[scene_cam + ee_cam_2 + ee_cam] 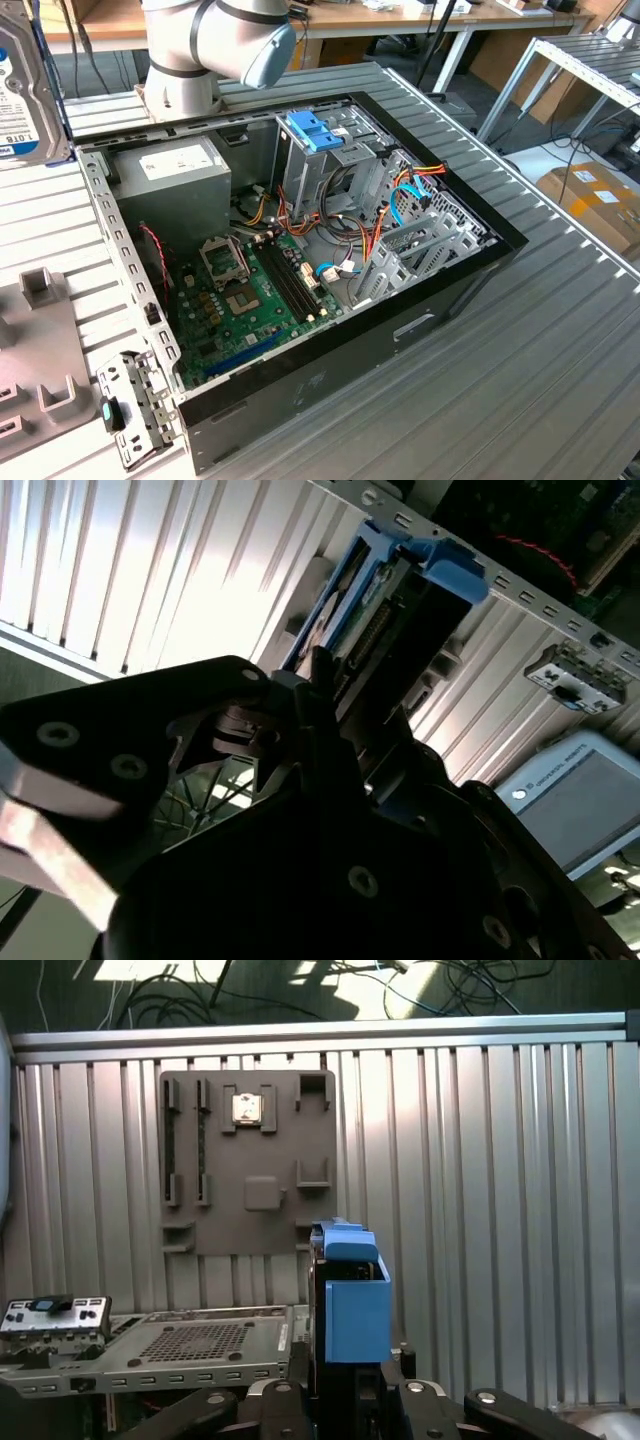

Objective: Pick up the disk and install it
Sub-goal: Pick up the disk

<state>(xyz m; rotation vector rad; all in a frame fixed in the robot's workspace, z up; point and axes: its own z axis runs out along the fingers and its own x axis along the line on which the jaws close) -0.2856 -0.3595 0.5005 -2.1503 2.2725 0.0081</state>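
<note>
My fingers [322, 680] pinch the flat grey-metal disk [400, 590] with its light blue plastic carrier, up over the ribbed metal table [500, 1210]. Picking is done; it is not yet in the open black computer case [330, 370].

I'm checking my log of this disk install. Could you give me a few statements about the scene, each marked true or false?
1. The gripper holds the disk. True.
2. The disk sits inside the case. False: it is in the gripper, outside the case.
3. The case is open and its motherboard shows. True.
4. The disk's carrier is red. False: it is blue.
5. A grey plate lies on the slatted table. True.
</note>
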